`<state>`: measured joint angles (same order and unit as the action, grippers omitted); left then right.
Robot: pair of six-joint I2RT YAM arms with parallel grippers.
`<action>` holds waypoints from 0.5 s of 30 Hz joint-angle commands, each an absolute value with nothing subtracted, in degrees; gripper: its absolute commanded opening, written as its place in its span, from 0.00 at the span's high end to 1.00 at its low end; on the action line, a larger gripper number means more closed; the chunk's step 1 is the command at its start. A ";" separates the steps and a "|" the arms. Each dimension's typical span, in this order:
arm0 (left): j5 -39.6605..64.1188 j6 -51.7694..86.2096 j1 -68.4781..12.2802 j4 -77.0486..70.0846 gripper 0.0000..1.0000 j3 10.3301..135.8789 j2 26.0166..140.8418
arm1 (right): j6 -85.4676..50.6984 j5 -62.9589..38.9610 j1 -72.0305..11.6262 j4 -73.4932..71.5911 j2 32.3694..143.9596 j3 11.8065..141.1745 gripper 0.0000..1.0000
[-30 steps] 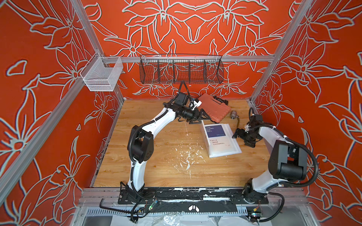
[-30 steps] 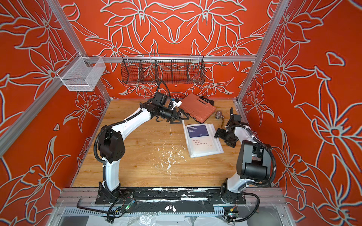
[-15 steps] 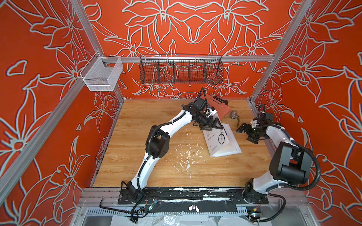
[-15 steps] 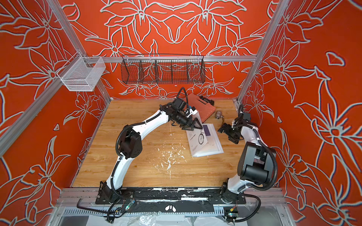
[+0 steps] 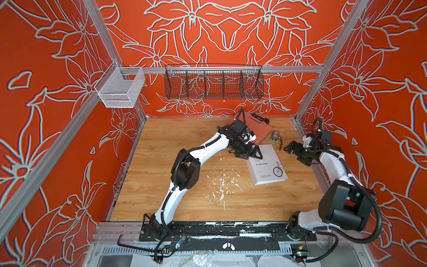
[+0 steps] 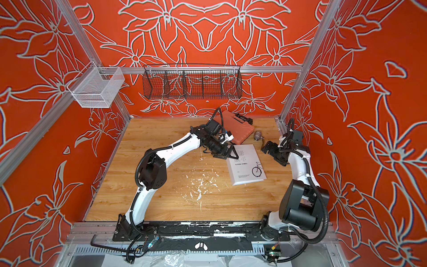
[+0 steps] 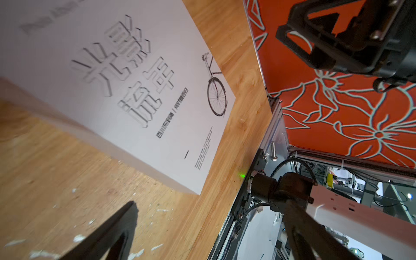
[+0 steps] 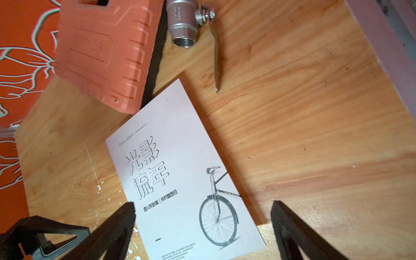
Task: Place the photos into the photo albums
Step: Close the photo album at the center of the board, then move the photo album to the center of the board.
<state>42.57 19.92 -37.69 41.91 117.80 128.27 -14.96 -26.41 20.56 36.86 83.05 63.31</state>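
Observation:
The photo album (image 5: 268, 165) (image 6: 246, 164) lies shut on the wooden table, white cover up, with large characters and a small bicycle drawing. My left gripper (image 5: 250, 153) (image 6: 227, 153) hovers open at the album's far left corner, nothing between its fingers. In the left wrist view the gripper (image 7: 211, 207) frames bare table beside the album (image 7: 135, 90). My right gripper (image 5: 290, 148) (image 6: 265, 148) stands open just right of the album, apart from it. In the right wrist view the gripper (image 8: 202, 204) looks down on the cover (image 8: 180, 180). The photos are hidden.
An orange ribbed case (image 5: 256, 129) (image 8: 105, 56) leans at the back, close to the album's far corner. A metal valve (image 5: 275, 135) (image 8: 182, 22) lies beside it. A black wire basket (image 5: 213, 84) and a white mesh basket (image 5: 119, 90) hang on the rail. White flecks (image 5: 221, 185) mark the table.
The album was open a second ago with a navy card on its page; now it is shut, cover up. My left arm swung right to the album's corner. The right gripper drew back slightly.

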 commanded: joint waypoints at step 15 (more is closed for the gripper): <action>39.58 29.35 -22.39 27.16 0.01 92.81 110.24 | -11.04 -24.89 13.42 36.19 103.21 64.09 0.11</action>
<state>40.36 27.64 -23.68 29.58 94.91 113.75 -11.99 -26.37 14.63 36.14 101.41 62.96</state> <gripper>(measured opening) 0.987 0.892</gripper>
